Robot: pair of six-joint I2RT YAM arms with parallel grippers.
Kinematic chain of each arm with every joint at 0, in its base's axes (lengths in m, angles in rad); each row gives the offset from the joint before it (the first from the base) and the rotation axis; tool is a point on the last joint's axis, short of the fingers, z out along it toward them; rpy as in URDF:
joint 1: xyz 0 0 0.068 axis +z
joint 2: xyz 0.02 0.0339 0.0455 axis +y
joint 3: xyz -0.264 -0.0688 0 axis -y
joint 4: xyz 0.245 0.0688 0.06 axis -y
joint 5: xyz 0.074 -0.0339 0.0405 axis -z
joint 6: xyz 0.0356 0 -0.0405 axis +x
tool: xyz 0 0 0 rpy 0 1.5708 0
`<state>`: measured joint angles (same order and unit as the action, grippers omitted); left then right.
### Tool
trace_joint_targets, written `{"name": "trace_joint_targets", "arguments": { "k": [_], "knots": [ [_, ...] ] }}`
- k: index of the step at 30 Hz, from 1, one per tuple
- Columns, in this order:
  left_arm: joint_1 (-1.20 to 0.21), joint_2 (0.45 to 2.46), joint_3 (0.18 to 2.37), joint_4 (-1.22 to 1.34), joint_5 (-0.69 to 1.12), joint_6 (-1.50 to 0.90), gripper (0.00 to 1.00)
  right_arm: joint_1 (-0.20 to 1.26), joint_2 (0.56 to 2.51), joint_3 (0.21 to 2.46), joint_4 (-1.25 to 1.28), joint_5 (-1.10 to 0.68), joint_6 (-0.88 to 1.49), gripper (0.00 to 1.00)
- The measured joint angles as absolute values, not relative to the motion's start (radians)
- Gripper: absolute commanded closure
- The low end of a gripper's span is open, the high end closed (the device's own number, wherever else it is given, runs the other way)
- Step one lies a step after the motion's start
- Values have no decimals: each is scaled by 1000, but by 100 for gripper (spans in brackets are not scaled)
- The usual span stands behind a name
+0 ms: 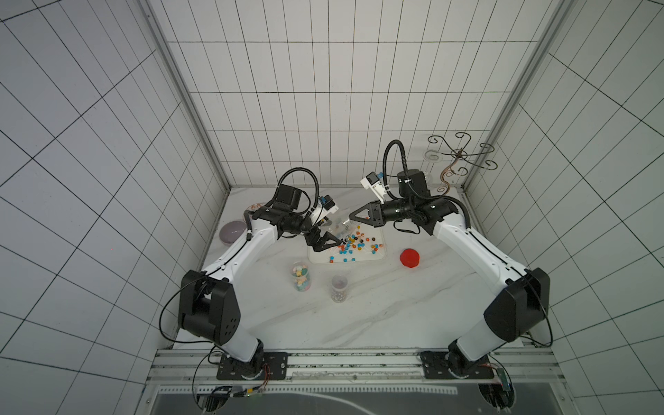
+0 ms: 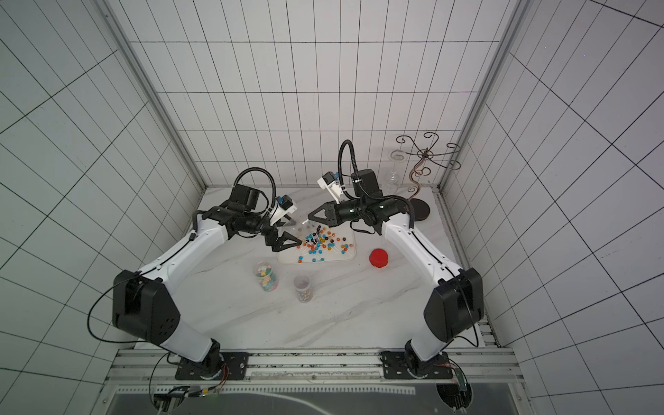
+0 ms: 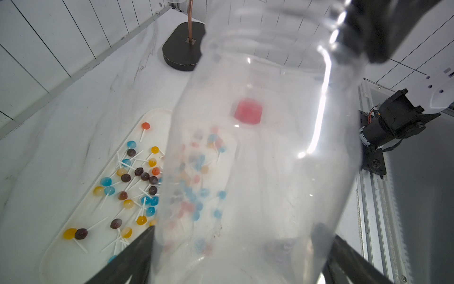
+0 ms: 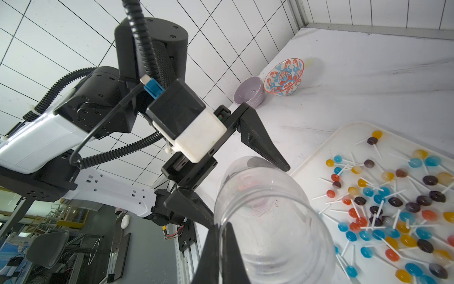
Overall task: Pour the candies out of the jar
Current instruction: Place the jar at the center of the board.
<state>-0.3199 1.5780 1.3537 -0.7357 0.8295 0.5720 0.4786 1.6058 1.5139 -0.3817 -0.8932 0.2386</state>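
1. In both top views the left arm reaches in toward frame centre. The left gripper (image 4: 249, 194) has its jaws spread wide either side of the base of the clear plastic jar (image 4: 275, 233), clamping nothing.
2. The right arm stretches leftward in the frame. The right gripper (image 1: 353, 215) pinches the jar's rim, holding it tipped over the upper-left part of the white rectangular tray (image 1: 373, 256).
3. The multicoloured ball candies on white sticks (image 1: 359, 244) lie scattered on the tray.

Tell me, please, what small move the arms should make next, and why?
Probably draw the open left gripper back from the jar: it looks empty, the candies lie on the tray, and the right gripper pinches its rim.
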Motion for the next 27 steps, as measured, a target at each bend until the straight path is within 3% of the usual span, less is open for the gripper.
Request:
{"name": "trace_joint_targets", "arguments": {
  "k": [16,27],
  "knots": [
    [-281,1482,1294,-582,733,466,3,461,1595,1515,-569,-643,174,100],
    [-249,1385,1253,-407,514,224,3,297,1463,1515,-794,-236,152,100]
  ]
}}
